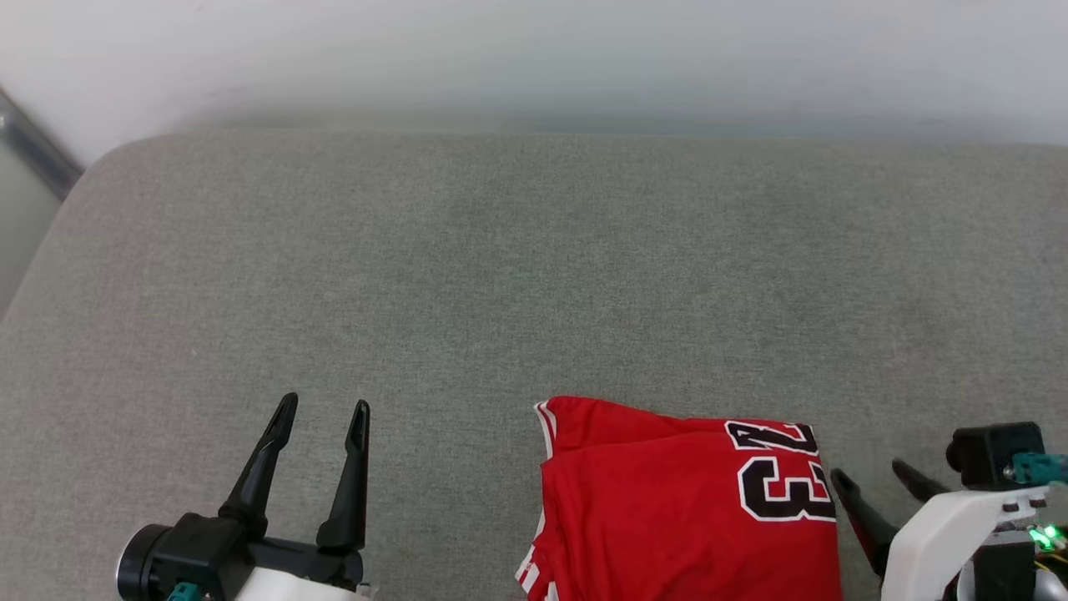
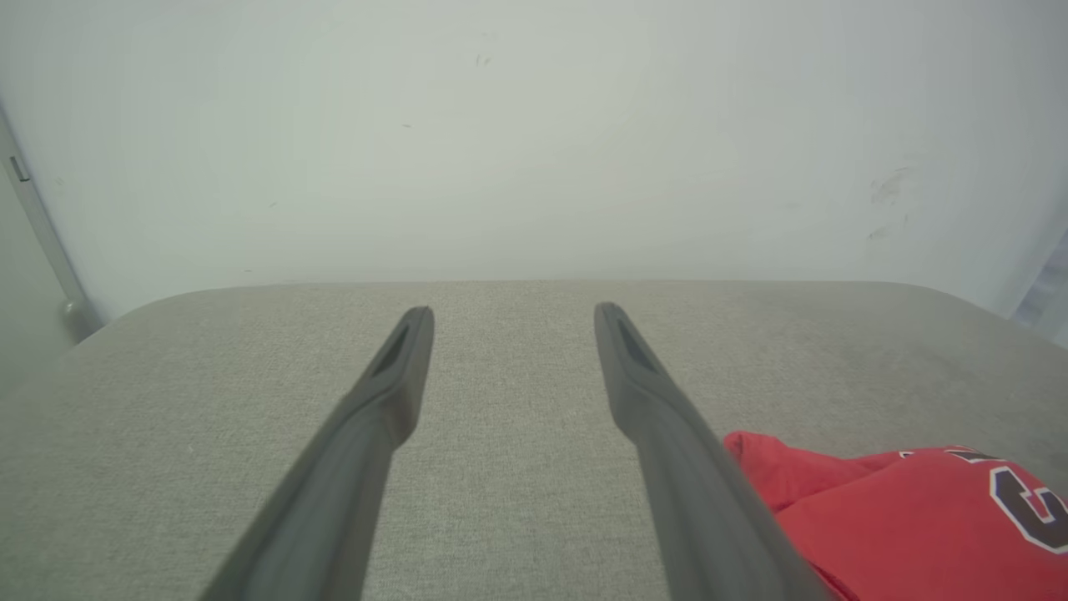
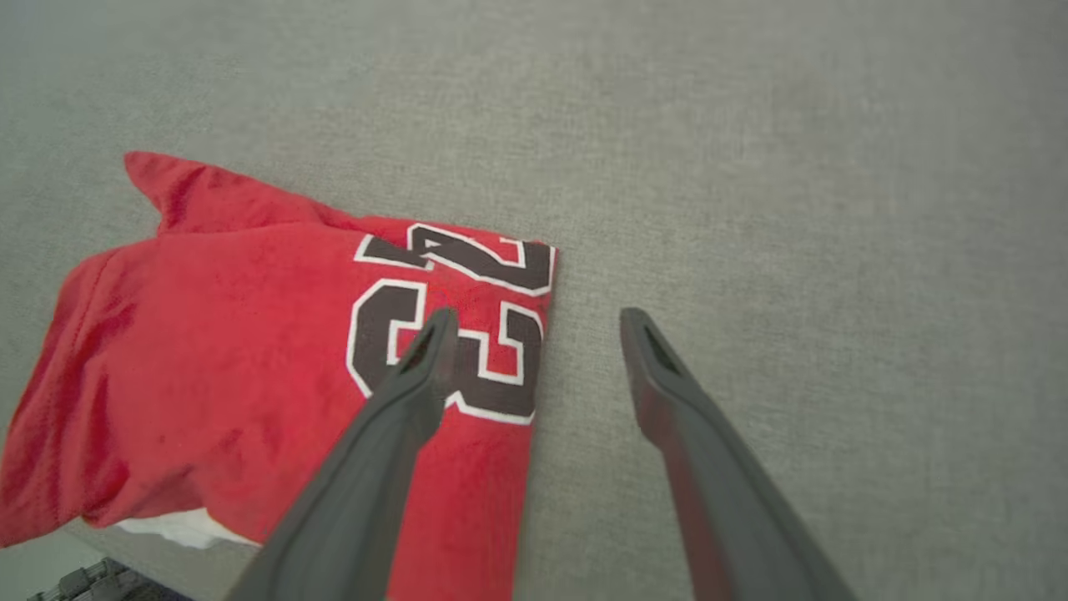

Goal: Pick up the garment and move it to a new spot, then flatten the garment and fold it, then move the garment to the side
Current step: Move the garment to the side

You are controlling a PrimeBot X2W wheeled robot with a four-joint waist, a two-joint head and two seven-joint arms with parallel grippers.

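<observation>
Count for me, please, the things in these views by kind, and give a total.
Red garment: 1
End effectors: 2, the left end effector and the right end effector, both open
Padded grey surface: 1
Total: 4

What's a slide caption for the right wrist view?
Open right gripper over the folded red garment, one finger across its black number, the other over the grey fabric surface.

Lower left: left gripper point(image 1: 324, 404), jaws spread wide, empty, pointing forward. Lower right: right gripper point(image 1: 868, 469), jaws likewise apart, angled up-left, nothing held.
</observation>
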